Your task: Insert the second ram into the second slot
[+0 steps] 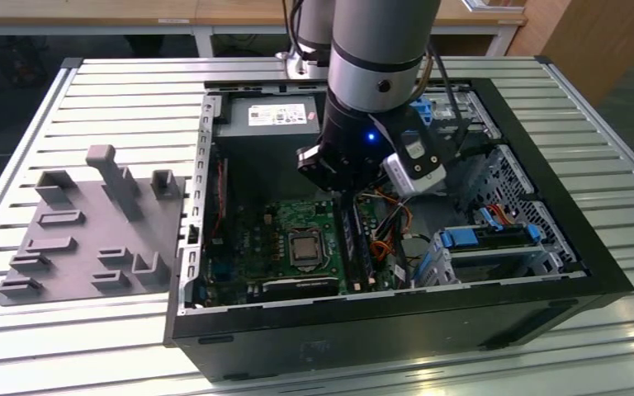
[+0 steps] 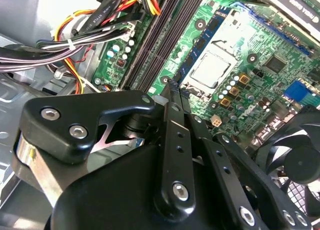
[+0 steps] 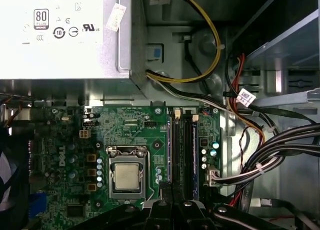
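The open computer case (image 1: 581, 247) lies on its side with the green motherboard (image 1: 262, 239) facing up. Two long dark memory slots (image 1: 359, 243) (image 2: 160, 39) (image 3: 182, 150) run side by side next to the processor socket (image 3: 127, 177). A thin blue strip (image 3: 194, 155) runs along the outer slot; I cannot tell whether it is the second ram seated there. My gripper (image 1: 347, 196) (image 2: 171, 87) (image 3: 172, 195) hangs just above one end of the slots. Its fingers are shut together with nothing between them.
The grey power supply (image 1: 267, 124) fills the case's far end. Bundled cables (image 2: 75, 44) (image 3: 280, 150) crowd one side of the slots. Drive bays with blue clips (image 1: 488, 239) sit at the exterior view's right. A grey fixture plate (image 1: 86, 239) with upright posts rests outside the case on the slatted table.
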`<action>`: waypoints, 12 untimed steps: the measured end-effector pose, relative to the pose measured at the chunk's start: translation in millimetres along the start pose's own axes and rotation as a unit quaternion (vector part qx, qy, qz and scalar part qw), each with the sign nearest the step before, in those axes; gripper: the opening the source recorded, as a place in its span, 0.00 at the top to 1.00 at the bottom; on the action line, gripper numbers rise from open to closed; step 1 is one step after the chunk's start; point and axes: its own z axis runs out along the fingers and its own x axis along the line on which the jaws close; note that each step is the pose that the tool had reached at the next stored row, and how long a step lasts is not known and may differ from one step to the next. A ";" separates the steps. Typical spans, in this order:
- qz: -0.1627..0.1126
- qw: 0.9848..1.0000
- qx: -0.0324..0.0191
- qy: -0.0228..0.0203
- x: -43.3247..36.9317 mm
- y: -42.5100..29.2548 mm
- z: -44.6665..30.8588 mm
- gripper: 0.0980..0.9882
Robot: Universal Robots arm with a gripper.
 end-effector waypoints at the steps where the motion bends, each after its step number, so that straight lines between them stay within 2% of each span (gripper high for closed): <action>1: 0.000 1.000 0.000 0.001 0.0 0.0 0.3 0.98; 5: 0.000 1.000 -0.002 0.003 -0.7 0.0 3.0 0.98; 12: 0.001 1.000 -0.004 0.003 -2.4 -0.6 10.1 0.98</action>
